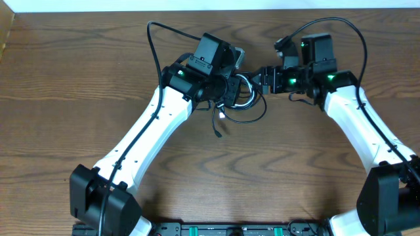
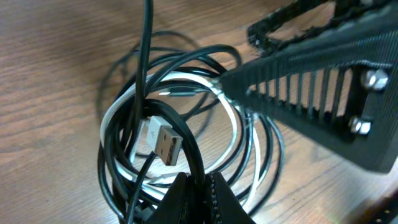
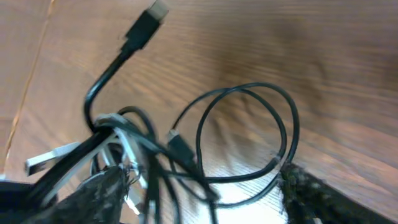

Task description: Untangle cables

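The cables [image 1: 252,115] hang tangled in the air over the table's far middle, between my two grippers. In the left wrist view the cables [image 2: 186,93] are black and white loops with a silver USB plug [image 2: 165,143] in the middle. My left gripper [image 2: 200,198] is shut on one black strand that runs up out of the bundle. My right gripper [image 3: 205,202] stands open, its fingers [image 3: 102,196] on either side of several strands of the cables [image 3: 249,134]. One black plug [image 3: 144,26] sticks up and away. From overhead, the left gripper [image 1: 234,92] and right gripper [image 1: 261,80] almost meet over the tangle.
The right gripper's ribbed finger [image 2: 311,87] crosses the upper right of the left wrist view, close over the loops. Thick black arm cords [image 1: 152,49] arch above each wrist. A loose cable end [image 1: 218,128] trails toward the front. The table's far edge [image 1: 210,9] is close behind.
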Robot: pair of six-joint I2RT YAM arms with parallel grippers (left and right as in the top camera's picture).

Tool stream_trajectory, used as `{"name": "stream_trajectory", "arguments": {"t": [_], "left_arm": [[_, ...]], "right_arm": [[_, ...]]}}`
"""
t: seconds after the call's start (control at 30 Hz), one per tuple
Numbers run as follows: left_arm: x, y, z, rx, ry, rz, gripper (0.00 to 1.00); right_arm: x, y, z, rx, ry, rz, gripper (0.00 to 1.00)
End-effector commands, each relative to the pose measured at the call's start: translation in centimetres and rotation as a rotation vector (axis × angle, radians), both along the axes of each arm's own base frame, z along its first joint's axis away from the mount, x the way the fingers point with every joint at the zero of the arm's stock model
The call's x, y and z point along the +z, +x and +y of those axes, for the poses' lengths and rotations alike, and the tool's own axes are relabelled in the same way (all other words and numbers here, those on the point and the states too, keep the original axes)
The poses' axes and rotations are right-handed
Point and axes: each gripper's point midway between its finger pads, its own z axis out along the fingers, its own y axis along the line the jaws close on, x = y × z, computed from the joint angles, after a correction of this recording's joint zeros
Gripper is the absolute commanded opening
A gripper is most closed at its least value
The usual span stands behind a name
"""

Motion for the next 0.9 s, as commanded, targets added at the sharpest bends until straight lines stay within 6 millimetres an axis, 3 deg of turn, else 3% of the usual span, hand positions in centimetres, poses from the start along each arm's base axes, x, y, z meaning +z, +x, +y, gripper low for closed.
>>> {"name": "stream_trajectory", "arguments": {"t": [0.0, 0.13, 0.27, 0.43, 0.47, 0.53, 0.73, 0.87], "left_arm": [[1.4, -0.1, -0.5, 0.031, -0.055, 0.012, 0.08], [1.4, -0.1, -0.5, 0.037, -0.057, 0.016, 0.07], [2.3, 0.0, -0.5, 0.04, -0.075, -0.007, 0.08], [5.4, 0.1, 0.5, 0.081, -0.128, -0.064, 0.08], [6.9, 0.2, 1.4, 0.134, -0.163, -0.077, 0.08], [8.2, 0.2, 2.4, 0.197, -0.201, -0.075, 0.08], [11.9, 0.4, 6.4, 0.317, -0.263, -0.133, 0.08], [13.1, 0.4, 8.8, 0.371, -0.272, -0.164, 0.08]], "right_arm": [[0.0, -1.0, 1.6, 0.058, 0.028, 0.012, 0.71], [-0.3, -1.5, 2.5, 0.075, 0.014, 0.016, 0.66], [-2.9, -1.1, 1.5, -0.072, -0.073, 0.111, 0.44], [-5.8, -0.8, -0.4, -0.216, -0.141, 0.219, 0.25], [-6.7, -0.7, -0.7, -0.237, -0.14, 0.252, 0.15], [-7.5, -0.7, -1.0, -0.261, -0.143, 0.282, 0.03], [-9.1, -0.6, -4.5, -0.392, -0.222, 0.344, 0.01], [-9.6, -1.0, -6.7, -0.418, -0.252, 0.376, 0.01]]}}
